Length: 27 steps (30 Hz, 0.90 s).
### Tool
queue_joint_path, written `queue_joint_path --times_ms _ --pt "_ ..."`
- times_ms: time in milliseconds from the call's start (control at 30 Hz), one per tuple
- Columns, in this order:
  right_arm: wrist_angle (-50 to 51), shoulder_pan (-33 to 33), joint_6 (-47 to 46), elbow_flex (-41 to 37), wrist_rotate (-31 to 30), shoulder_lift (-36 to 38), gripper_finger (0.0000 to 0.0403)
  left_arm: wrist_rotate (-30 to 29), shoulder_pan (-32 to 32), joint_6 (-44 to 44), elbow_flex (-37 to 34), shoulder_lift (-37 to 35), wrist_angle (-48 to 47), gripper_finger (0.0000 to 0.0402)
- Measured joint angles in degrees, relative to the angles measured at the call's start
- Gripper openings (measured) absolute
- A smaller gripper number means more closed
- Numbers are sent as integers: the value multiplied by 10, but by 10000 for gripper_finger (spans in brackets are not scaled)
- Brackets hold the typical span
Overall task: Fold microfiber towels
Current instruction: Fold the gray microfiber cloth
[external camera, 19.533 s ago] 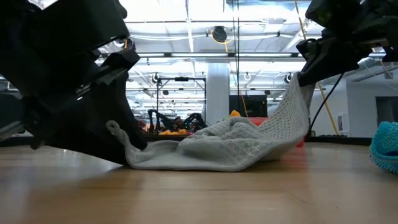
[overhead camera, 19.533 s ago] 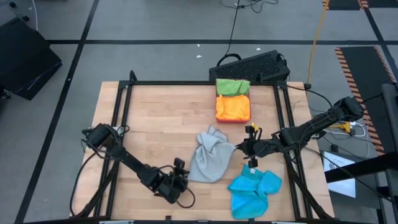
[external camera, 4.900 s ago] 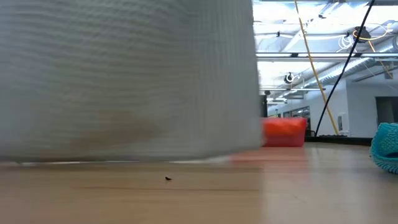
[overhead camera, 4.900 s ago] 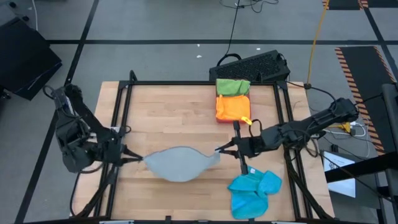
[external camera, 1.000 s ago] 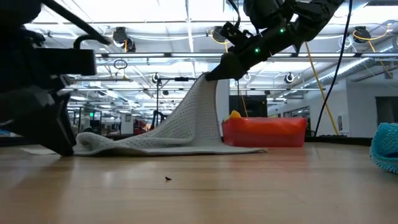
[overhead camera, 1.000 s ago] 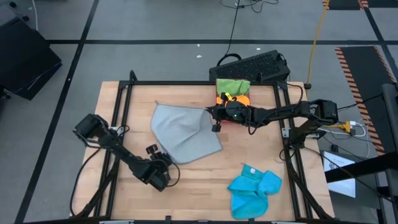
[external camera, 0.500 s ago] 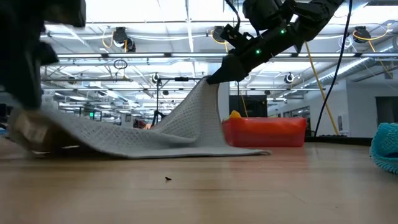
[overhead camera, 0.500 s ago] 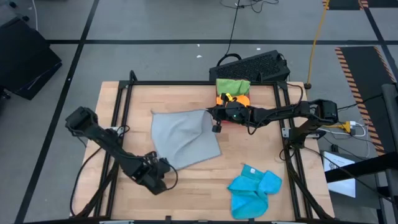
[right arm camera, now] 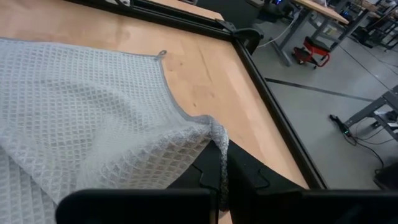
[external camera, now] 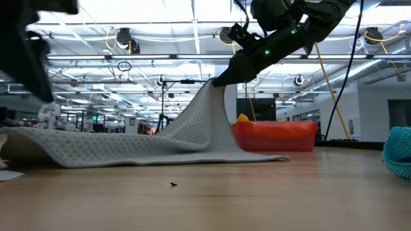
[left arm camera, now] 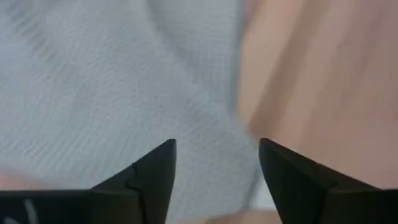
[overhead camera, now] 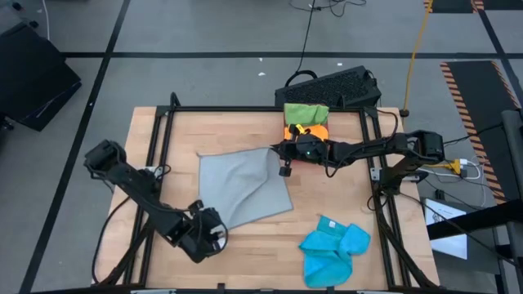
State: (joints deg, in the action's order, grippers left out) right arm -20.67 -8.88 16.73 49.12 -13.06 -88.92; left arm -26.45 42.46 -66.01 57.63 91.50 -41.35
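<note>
A grey waffle-weave microfiber towel lies spread over the middle of the pale wooden tabletop, roughly square, its surface a fine grid of small diamond cells and its edge bound with a narrow hem. One corner is lifted off the wood, so the cloth rises in a soft slope toward the far side, while the rest lies flat with a few shallow folds.

The right gripper has its fingers closed tight on that raised corner, just to the left of the rectangular pink-red plastic tray. The left gripper sits low at the towel's near corner; its two dark fingers stand apart over the cloth edge with nothing pinched between them.

Four towels show in all. The grey one is open on the table. A bright blue one lies crumpled in a loose heap near the front right corner, well apart from the grey. An orange one and a bright green one sit folded side by side in the tray at the table's far edge.
</note>
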Motion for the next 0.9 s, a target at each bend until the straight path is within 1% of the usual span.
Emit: queue_joint_path --times_ms 67,167,267,333,433,533,633,733,833,900 --pt "0 0 0 0 -1 0 4 -13 11 -38 -1 10 -34 236" --pt "2 0 0 0 -1 0 4 -15 27 -93 -10 23 -36 226" --pt "6 0 3 0 -1 0 4 -14 52 -121 -11 34 14 206" --pt "7 0 3 0 -1 0 4 -35 67 -136 -10 39 42 195" --pt "8 0 3 0 -1 0 4 -65 83 -174 -10 68 43 180" --pt "8 0 3 0 -1 0 4 -51 88 -195 -10 106 52 172" --pt "8 0 3 0 -1 0 4 -53 93 -198 -10 143 72 180" --pt "8 0 4 0 -1 0 4 -56 95 -209 -7 161 63 203" --pt "8 0 4 0 -1 0 4 -55 94 -235 -7 165 45 219" --pt "8 0 5 0 -1 0 4 -50 94 -211 -7 154 42 210"
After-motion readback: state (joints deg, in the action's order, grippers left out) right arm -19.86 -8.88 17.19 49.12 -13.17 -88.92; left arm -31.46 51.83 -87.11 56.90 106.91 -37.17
